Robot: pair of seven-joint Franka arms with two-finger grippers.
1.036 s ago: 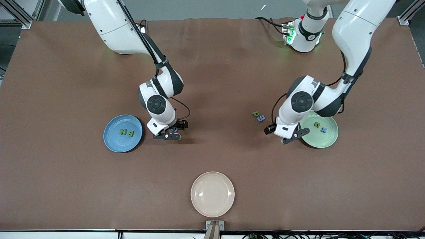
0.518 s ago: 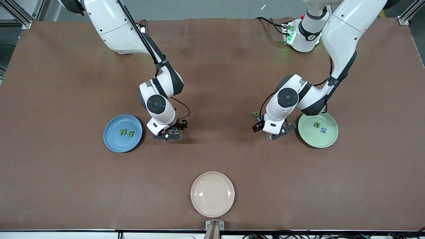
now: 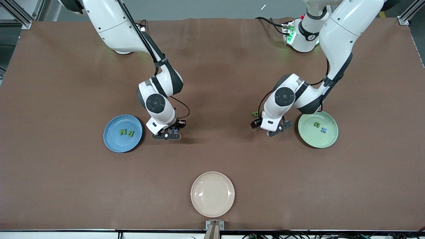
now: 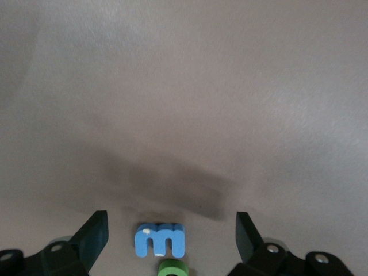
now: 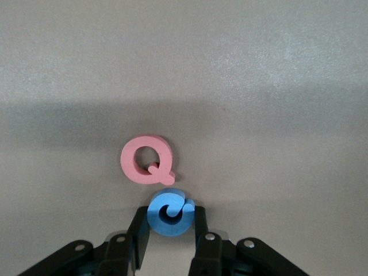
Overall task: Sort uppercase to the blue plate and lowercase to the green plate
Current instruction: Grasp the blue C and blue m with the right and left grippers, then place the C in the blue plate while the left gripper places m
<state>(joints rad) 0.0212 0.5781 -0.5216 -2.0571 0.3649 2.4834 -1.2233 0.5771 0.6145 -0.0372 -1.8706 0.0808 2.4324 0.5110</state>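
1. Right gripper (image 5: 168, 238) fingers pinch the small blue foam letter G (image 5: 168, 211) on the bench beside the blue plate (image 3: 114, 141); the pink foam Q (image 5: 147, 160) just beside could get nudged.
2. Left gripper (image 4: 171, 241) fingers gape wide around the blue foam letter m (image 4: 160, 240); the touching green foam letter p (image 4: 172, 268) may get caught.

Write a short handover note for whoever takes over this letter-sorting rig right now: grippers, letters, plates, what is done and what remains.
Left gripper: open, low beside the green plate, fingers either side of the blue m; the green p lies next to it.
Right gripper: shut on the blue G beside the blue plate; the pink Q lies close by, untouched.
Done: green N and green B on the blue plate; green u and blue x on the green plate.
Left: G and Q to blue; m and p to green.
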